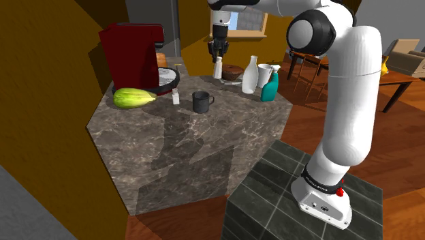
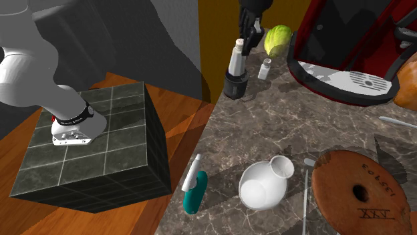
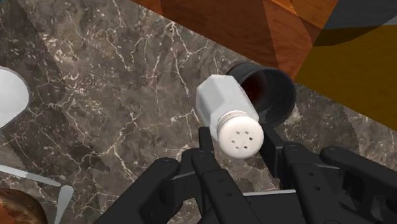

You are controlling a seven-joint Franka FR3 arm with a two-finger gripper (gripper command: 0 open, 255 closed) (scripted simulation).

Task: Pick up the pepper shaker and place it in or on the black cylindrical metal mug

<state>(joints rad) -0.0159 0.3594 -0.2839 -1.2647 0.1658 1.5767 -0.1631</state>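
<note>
My black gripper (image 1: 218,57) is shut on a white pepper shaker (image 1: 218,69) and holds it in the air over the marble table. In the wrist view the fingers (image 3: 207,145) clasp the shaker (image 3: 226,113) near its perforated cap, and its base points to the upper left, beside the black mug (image 3: 272,97), part of which it hides. The mug (image 1: 201,102) stands upright on the table, lower than the shaker and nearer the front in the shoulder view. In the second exterior view the shaker (image 2: 236,59) hangs tilted just above the mug (image 2: 235,85), under the gripper (image 2: 246,39).
A second small white shaker (image 1: 176,96) stands beside the mug, next to a green melon (image 1: 134,97) and a red coffee machine (image 1: 133,54). A white vase (image 1: 250,75), a white cup (image 1: 264,73) and a teal spray bottle (image 1: 270,87) stand at the shoulder view's right. A round wooden board (image 2: 364,193) lies nearby.
</note>
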